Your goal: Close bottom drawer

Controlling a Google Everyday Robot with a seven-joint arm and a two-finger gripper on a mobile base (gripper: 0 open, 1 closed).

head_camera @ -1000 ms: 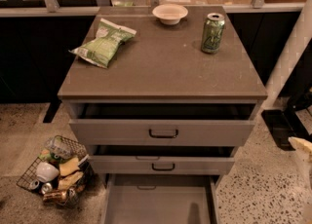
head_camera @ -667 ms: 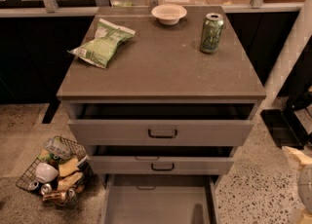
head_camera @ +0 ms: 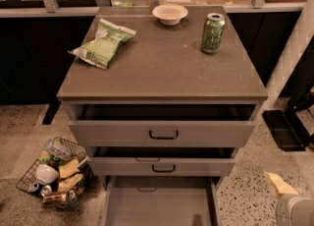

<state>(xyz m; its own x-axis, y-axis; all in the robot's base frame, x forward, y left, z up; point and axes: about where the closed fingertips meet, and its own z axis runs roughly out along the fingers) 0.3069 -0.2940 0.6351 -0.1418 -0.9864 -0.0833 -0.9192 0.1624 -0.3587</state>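
The bottom drawer point(head_camera: 159, 204) is the lowest of three grey drawers and stands pulled far out toward me. Its plain grey inside shows, while its front runs off the lower edge of the view. My gripper point(head_camera: 280, 184) shows as a yellowish tip on a pale grey arm part point(head_camera: 294, 211) at the lower right. It is over the speckled floor, right of the drawer's right side wall and apart from it.
The top drawer point(head_camera: 163, 132) and middle drawer point(head_camera: 163, 167) are each slightly open. On the cabinet top point(head_camera: 162, 72) lie a green chip bag point(head_camera: 103, 43), a white bowl point(head_camera: 170, 13) and a green can point(head_camera: 213, 33). A wire basket of trash point(head_camera: 54, 173) sits on the floor to the left.
My gripper has come down and leftward at the right edge of the view, closer to the bottom drawer's right side. The drawers have not moved.
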